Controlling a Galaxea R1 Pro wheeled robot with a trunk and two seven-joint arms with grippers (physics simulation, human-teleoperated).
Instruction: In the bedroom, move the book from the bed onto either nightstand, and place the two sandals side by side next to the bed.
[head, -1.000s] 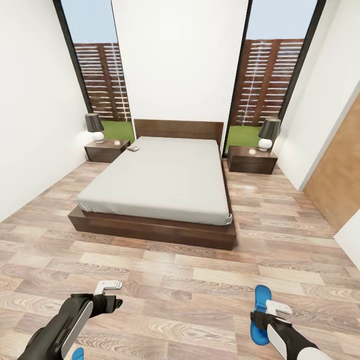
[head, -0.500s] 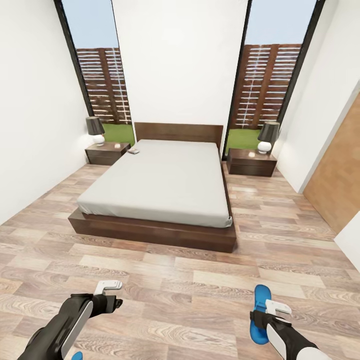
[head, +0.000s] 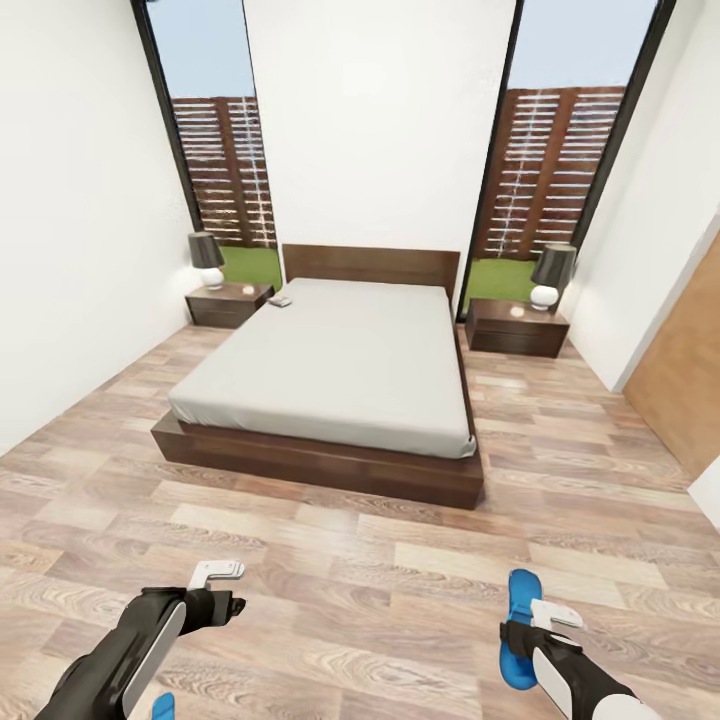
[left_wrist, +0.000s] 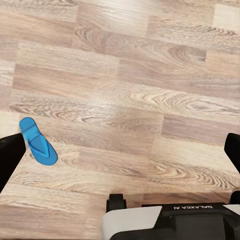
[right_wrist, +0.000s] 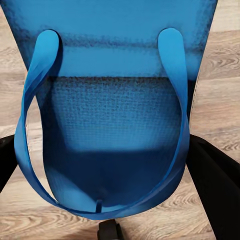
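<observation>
The right tool (right_wrist: 105, 150) pinches a flat bright blue rubbery sandal (right_wrist: 107, 115) at its toe end, fingers either side of the sole; it looks light and bendy, so gripping the sole edge should beat tugging the thin straps. The left tool (left_wrist: 120, 150) is spread over bare wood-plank floor (left_wrist: 150, 75), the second blue sandal (left_wrist: 38, 141) lying just beside one finger. Farther off, the small grey paperback book (head: 280, 301) rests near the head corner of the pale grey mattress bed (head: 340, 360), just beside the low dark-brown nightstand (head: 228, 305); thin and stiff, probably best lifted by an edge.
</observation>
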